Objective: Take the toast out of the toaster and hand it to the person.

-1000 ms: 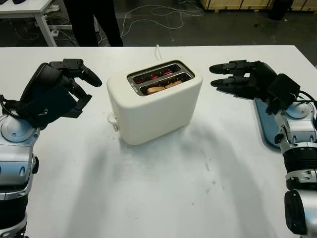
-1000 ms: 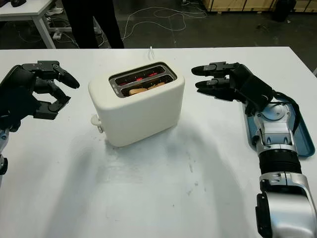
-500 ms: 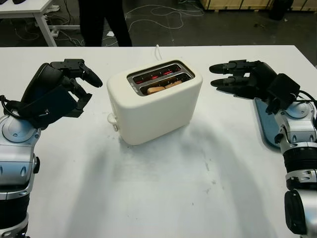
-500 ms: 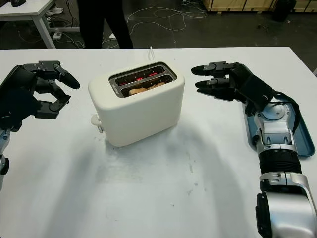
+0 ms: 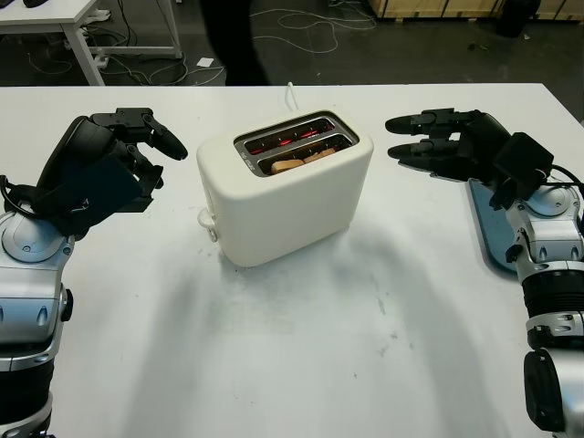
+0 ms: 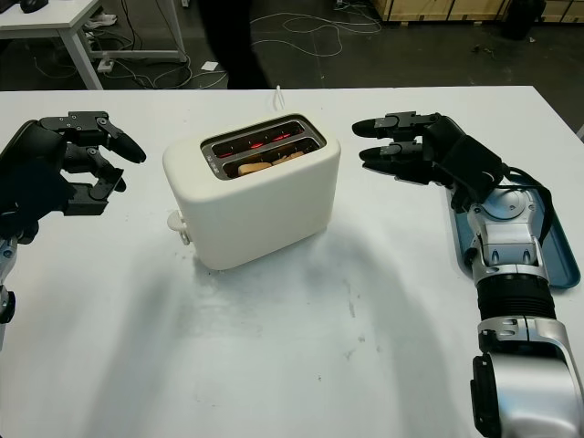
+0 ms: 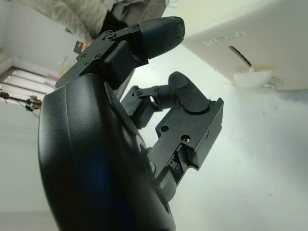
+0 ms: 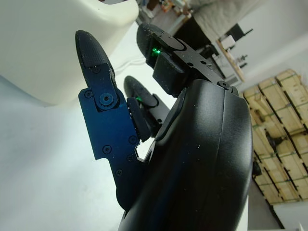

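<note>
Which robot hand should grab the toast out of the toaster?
Probably the right hand: it is open and aimed at the toaster, level with the toast. The left hand holds nothing, curled.

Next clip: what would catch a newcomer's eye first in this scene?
The white toaster in the middle of the table, its far slot glowing red and toast sitting in the near slot. Then the two black hands flanking it above the table: the left hand curled and holding nothing, the right hand open, pointing toward the toaster. A blue tray lies at the right edge.
</note>
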{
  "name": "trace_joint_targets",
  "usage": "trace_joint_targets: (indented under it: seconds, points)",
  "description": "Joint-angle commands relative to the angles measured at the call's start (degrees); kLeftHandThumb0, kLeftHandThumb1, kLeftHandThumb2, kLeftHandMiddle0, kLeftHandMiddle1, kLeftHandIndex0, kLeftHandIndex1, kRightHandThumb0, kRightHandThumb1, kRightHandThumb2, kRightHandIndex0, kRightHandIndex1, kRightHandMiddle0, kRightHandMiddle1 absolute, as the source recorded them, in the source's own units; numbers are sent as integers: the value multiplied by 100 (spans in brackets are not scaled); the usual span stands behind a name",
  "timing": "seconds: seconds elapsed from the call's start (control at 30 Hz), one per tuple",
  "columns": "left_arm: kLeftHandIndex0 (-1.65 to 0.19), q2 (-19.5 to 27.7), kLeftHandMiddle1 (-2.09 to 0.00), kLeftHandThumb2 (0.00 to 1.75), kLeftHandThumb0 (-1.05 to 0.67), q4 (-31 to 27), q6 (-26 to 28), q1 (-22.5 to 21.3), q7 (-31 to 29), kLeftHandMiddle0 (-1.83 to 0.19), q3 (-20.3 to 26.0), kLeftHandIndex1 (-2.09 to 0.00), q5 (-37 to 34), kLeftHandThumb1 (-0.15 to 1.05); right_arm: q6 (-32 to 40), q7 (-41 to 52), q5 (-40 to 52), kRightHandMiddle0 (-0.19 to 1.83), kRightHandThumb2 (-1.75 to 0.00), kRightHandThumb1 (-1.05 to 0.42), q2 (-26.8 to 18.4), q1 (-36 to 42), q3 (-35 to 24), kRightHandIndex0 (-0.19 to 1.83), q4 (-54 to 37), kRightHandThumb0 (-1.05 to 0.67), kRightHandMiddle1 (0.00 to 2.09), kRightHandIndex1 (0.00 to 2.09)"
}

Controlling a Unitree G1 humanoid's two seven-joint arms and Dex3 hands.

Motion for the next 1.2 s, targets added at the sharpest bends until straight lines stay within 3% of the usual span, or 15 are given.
trace_joint_targets:
  seconds: [0.0,0.37,0.97,1.17]
  points:
    - [-80,30,-126,100,18,-47,2,9,36,-81,-8,-118,81,60,-23,-11,63,80,0,-81,26,30,-21,88,-25,-50,0,0]
    - [-87,-31,-128,104,22,-5,-111,20,57,-85,22,-125,28,58,-6,4,72,79,0,-81,14,38,-32,86,-38,-49,0,0]
    - [-81,3,-128,102,22,36,-176,27,31,-83,29,-124,17,59,15,3,64,79,0,-81,31,21,-15,87,-40,-50,0,1]
    - [-77,75,-124,99,18,-47,50,-8,30,-80,-54,-120,148,59,36,-54,21,79,0,-81,26,42,-1,88,-102,-50,0,1]
